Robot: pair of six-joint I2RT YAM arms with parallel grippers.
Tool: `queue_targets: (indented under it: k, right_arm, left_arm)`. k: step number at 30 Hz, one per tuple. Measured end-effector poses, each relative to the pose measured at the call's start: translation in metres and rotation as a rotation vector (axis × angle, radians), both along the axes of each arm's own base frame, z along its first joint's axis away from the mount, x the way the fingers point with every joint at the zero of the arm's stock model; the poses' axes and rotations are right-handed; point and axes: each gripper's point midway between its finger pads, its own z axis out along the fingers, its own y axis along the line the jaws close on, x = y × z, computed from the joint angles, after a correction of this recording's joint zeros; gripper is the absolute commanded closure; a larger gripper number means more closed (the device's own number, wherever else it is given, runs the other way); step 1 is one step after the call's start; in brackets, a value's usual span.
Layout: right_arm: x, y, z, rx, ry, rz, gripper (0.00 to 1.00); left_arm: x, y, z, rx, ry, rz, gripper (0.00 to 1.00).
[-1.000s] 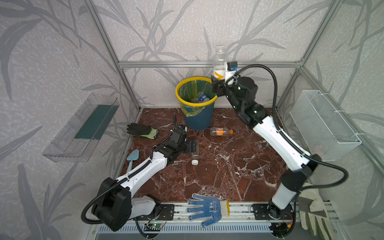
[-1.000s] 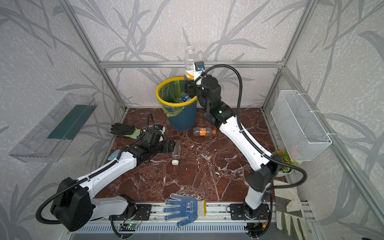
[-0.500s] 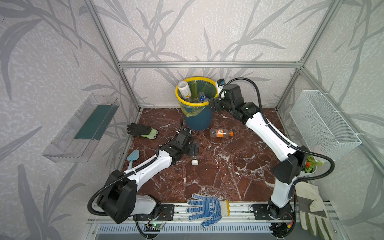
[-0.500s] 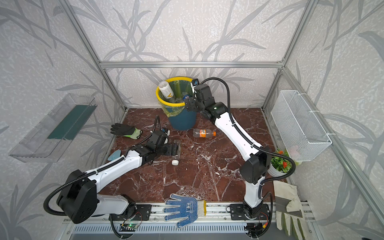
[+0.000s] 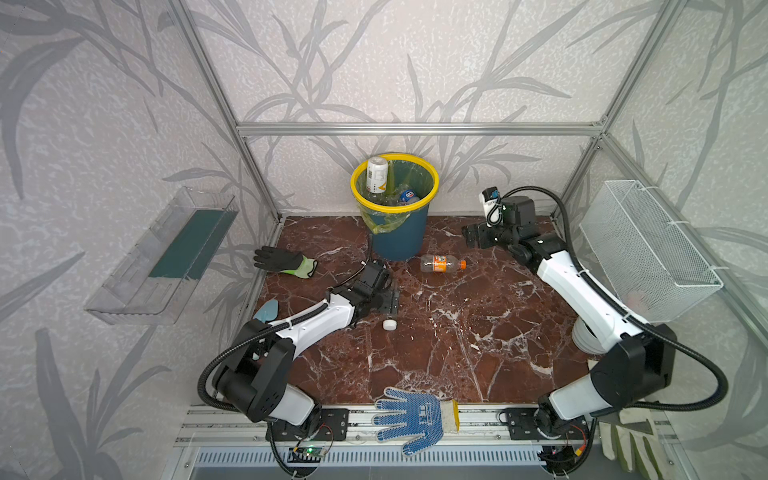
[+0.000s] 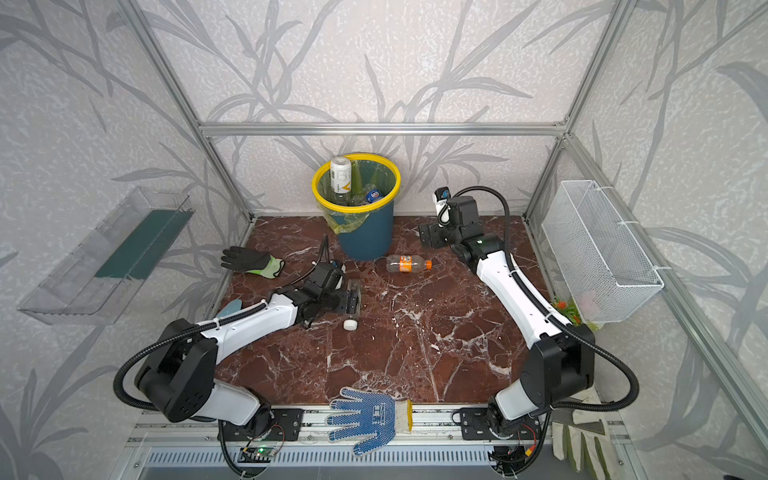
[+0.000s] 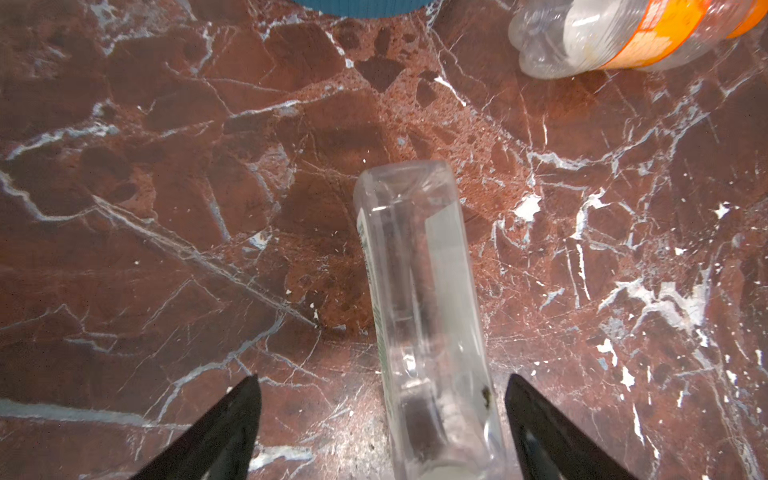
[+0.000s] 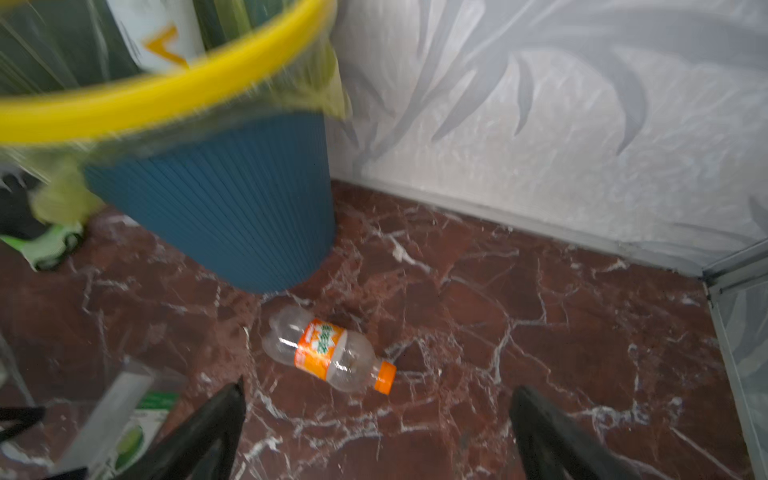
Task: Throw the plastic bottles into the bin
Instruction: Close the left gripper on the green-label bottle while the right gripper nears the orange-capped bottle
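The bin (image 5: 399, 239) (image 6: 365, 239) stands at the back wall, dark blue with a yellow rim. Several plastic bottles lie inside it; a white-labelled one (image 5: 377, 174) (image 6: 340, 174) leans on the rim. An orange-labelled bottle (image 5: 441, 263) (image 6: 406, 264) (image 8: 328, 353) lies on the floor in front of the bin. A clear square bottle (image 7: 419, 291) with a white cap (image 5: 389, 324) lies between the fingers of my open left gripper (image 7: 382, 380) (image 5: 388, 299), with a gap on each side. My right gripper (image 8: 378, 386) (image 5: 471, 237) hangs open and empty right of the bin.
A black-and-green glove (image 5: 286, 262) lies left of the bin. A blue dotted glove (image 5: 409, 417) rests on the front rail. A white wire basket (image 5: 648, 245) hangs on the right wall, a clear tray (image 5: 166, 257) on the left wall.
My right gripper let the white-labelled bottle go into the bin, then drew back down and to the right of it. The left gripper stayed over the clear bottle.
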Motion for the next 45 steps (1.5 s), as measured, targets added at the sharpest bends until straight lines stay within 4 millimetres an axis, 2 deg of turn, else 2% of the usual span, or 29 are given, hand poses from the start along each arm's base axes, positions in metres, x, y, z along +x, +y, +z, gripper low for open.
queue_targets:
  k: [2,5,11,15,20,25,33,37,45]
  right_arm:
    - [0.005,-0.001,-0.036,-0.044,0.082,0.024,0.0]
    - [0.013,0.006,-0.072,-0.09,0.164,0.076,0.0]
    - [0.048,0.026,-0.113,-0.162,0.219,0.2,0.0]
    - [0.059,0.037,-0.133,-0.197,0.237,0.291,0.0]
    - [0.058,0.053,-0.138,-0.184,0.246,0.414,0.0]
    - [0.049,0.062,-0.133,-0.163,0.249,0.496,0.0]
    - [0.04,0.061,-0.138,-0.179,0.281,0.53,0.02]
    - [0.04,0.059,-0.139,-0.183,0.286,0.52,0.02]
    - [0.034,0.052,-0.155,-0.166,0.32,0.49,0.03]
  left_arm:
    - [0.001,-0.001,-0.004,0.004,0.009,0.001,0.14]
    - [0.005,-0.004,-0.006,0.001,0.009,0.0,0.18]
    - [0.007,-0.006,-0.008,-0.006,0.008,0.002,0.35]
    - [0.008,-0.007,-0.008,-0.008,0.005,0.002,0.43]
    - [0.008,-0.007,-0.008,-0.006,0.004,0.002,0.46]
    - [0.007,-0.007,-0.01,-0.009,0.012,0.001,0.33]
    - [0.009,-0.01,-0.018,-0.004,0.032,-0.005,0.3]
    - [0.01,-0.013,-0.021,-0.008,0.041,-0.011,0.38]
    - [0.01,-0.017,-0.031,-0.015,0.063,-0.021,0.51]
